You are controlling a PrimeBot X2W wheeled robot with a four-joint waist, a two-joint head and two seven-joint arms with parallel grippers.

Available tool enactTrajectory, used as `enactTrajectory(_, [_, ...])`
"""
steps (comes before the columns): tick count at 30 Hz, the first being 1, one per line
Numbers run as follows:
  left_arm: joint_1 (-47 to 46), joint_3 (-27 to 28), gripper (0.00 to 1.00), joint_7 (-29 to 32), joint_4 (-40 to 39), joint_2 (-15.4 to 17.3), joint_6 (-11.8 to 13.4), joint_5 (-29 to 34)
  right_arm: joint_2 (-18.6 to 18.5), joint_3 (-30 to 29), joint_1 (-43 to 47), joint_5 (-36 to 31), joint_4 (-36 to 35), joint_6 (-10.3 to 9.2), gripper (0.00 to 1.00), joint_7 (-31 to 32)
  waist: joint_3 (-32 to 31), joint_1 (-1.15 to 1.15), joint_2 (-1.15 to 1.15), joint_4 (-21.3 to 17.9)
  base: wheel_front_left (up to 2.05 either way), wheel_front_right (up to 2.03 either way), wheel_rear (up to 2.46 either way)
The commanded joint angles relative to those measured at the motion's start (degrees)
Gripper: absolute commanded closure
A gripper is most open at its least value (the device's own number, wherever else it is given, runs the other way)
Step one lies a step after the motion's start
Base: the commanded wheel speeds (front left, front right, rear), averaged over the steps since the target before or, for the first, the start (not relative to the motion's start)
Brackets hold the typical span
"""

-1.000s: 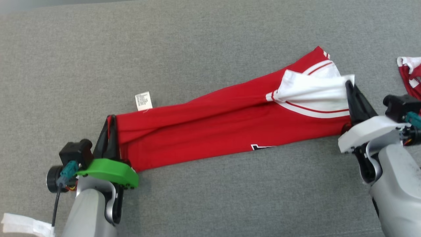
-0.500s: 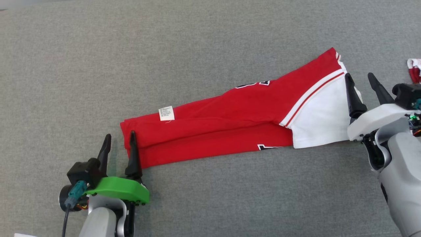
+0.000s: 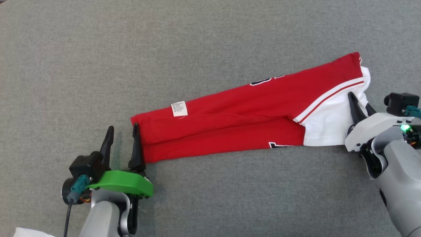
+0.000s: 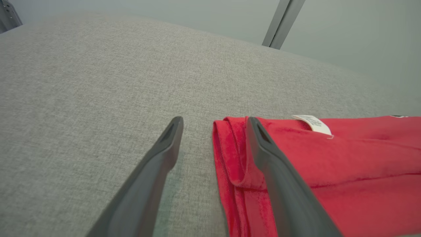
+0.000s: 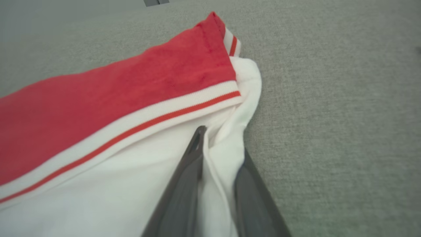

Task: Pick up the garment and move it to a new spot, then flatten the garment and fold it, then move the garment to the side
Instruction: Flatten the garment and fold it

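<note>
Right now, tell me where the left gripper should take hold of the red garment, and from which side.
Grip the red garment at its folded left end, where the layers stack into one thick edge lying flat on the gray surface. Come from the near side, across its length: the open left gripper straddles that edge, so a low, near-flat approach probably works.

Left gripper (image 4: 214, 121) spread wide astride end of red garment (image 4: 329, 171).
</note>
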Motion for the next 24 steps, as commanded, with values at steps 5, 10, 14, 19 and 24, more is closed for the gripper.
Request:
enactTrajectory(5, [0.2, 0.8, 0.00, 0.0, 0.1, 0.2, -0.4, 1.0, -1.5, -1.8, 0.9, -0.2, 3.1, -0.35, 1.00, -2.2, -1.7, 0.00, 0.00, -2.4, 0.00, 0.00, 0.00])
enactTrajectory(10, [1.4, 0.8, 0.00, 0.0, 0.3, 0.2, -0.7, 1.3, -1.6, -5.1, 1.6, -1.2, 0.6, -0.20, 1.00, -2.8, -4.1, 0.00, 0.00, -5.4, 0.00, 0.00, 0.00])
enactTrajectory(14, [2.1, 0.1, 0.00, 0.0, 0.6, 0.3, -1.0, 0.8, -2.6, -7.8, 3.8, -2.9, -2.2, -0.18, 1.00, -2.8, -5.9, 0.00, 0.00, -7.9, 0.00, 0.00, 0.00])
enactTrajectory(19, [2.8, -1.1, 0.00, 0.0, 1.0, 0.3, -0.5, -0.1, -2.4, -9.4, 5.4, -5.0, -7.6, -0.16, 1.00, -2.8, -7.2, 0.00, 0.00, -9.8, 0.00, 0.00, 0.00])
enactTrajectory(24, [3.2, -1.9, 0.00, 0.0, 1.4, 0.3, -0.5, -0.3, 0.8, -4.6, 6.2, -3.3, -15.9, -0.13, 1.00, -2.8, -8.1, 0.00, 0.00, -9.7, 0.00, 0.00, 0.00])
